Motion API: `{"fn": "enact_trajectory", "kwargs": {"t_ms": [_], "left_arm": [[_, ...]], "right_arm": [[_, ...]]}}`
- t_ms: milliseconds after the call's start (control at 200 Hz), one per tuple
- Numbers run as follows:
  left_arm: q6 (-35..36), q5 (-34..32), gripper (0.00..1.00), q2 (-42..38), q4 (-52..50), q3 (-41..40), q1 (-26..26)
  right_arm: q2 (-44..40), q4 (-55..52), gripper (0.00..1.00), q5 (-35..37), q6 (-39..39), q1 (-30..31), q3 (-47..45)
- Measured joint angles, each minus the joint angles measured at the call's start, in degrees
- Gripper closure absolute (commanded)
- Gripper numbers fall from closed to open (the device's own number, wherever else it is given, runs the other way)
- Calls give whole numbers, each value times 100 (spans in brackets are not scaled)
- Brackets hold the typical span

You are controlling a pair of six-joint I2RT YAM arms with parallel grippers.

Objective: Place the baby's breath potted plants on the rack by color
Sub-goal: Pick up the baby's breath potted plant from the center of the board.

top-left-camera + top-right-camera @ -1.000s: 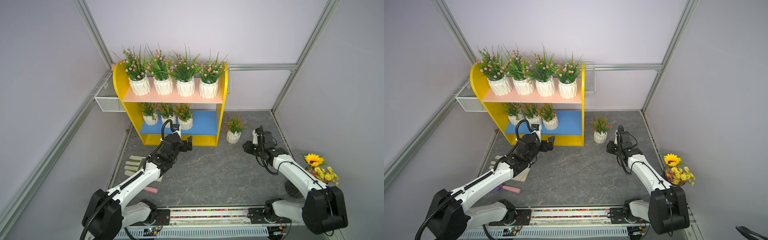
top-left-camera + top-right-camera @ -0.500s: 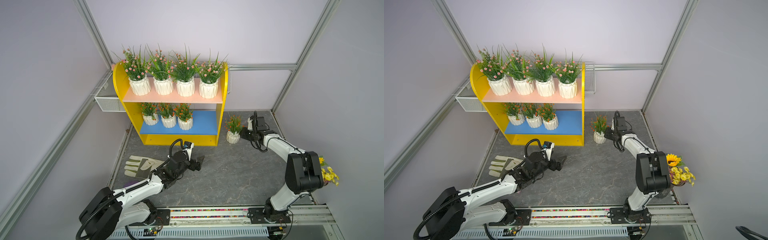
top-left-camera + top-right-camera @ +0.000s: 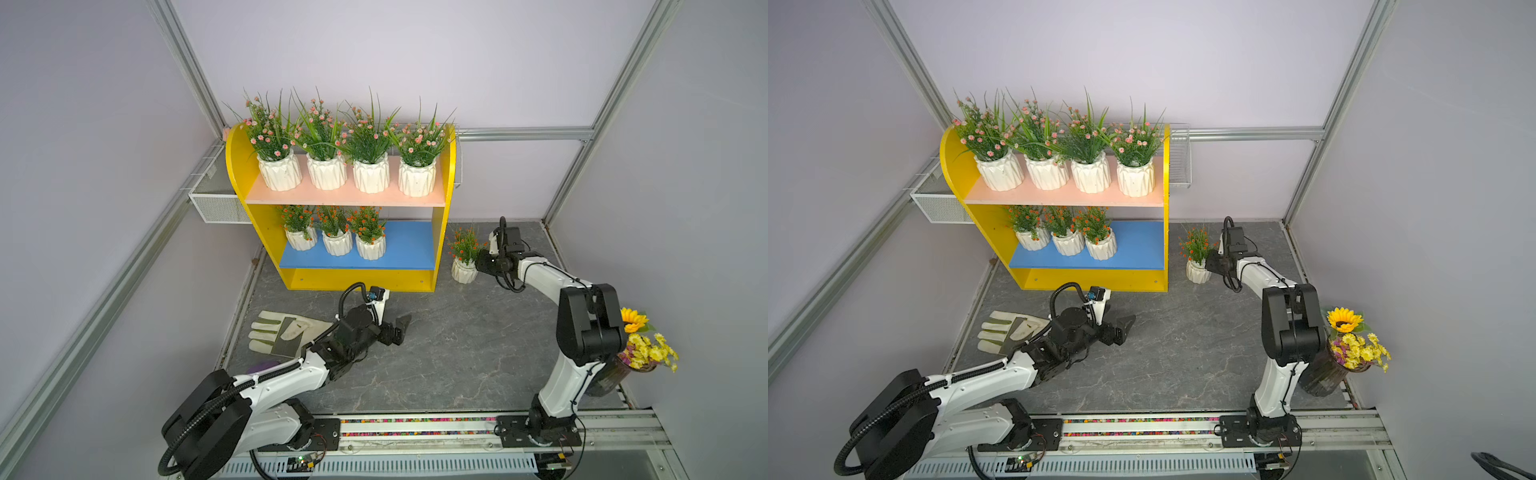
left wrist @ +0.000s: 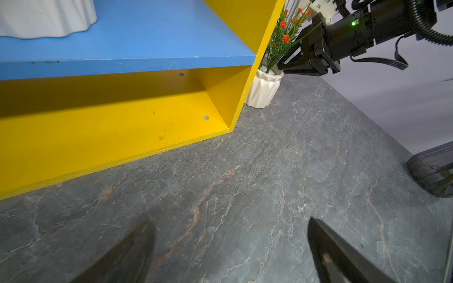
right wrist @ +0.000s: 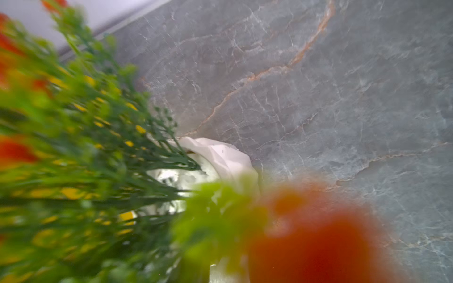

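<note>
The yellow rack [image 3: 442, 232] holds several pink baby's breath potted plants [image 3: 347, 174] on its pink upper board and three orange-red ones [image 3: 336, 243] on the blue lower board. One more orange-red plant [image 3: 464, 270] [image 3: 1198, 272] [image 4: 263, 90] stands on the table just right of the rack. My right gripper [image 3: 478, 262] [image 4: 280, 68] reaches in at its pot rim, fingers around the stem bases. Foliage blurs the right wrist view over the pot [image 5: 220, 156], so the grip is unclear. My left gripper [image 3: 401, 330] [image 4: 230, 245] hovers open and empty before the rack.
A pale work glove [image 3: 282, 332] lies on the table left of my left arm. A sunflower bouquet in a dark vase [image 3: 640, 349] stands at the right edge behind my right arm. A white wire mesh basket [image 3: 216, 203] hangs left of the rack.
My left arm pulled back from the rack's lower board and sank low, uncovering the glove. My right arm reached up to the lone plant and its jaws narrowed at the pot rim.
</note>
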Motion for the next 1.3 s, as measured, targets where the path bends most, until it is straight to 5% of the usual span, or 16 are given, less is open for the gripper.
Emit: {"fn": "enact_trajectory", "kwargs": {"t_ms": [440, 560, 845, 1300], "left_arm": [[2, 120, 0, 170, -50, 85, -26], [26, 122, 1, 223, -114, 201, -44], [44, 120, 0, 343, -243, 337, -44], [273, 157, 0, 313, 96, 289, -138]], "right_arm": [[306, -79, 76, -90, -22, 0, 328], [411, -184, 87, -105, -109, 0, 518], [378, -350, 92, -144, -243, -11, 579], [-1139, -909, 93, -323, -308, 319, -929]]}}
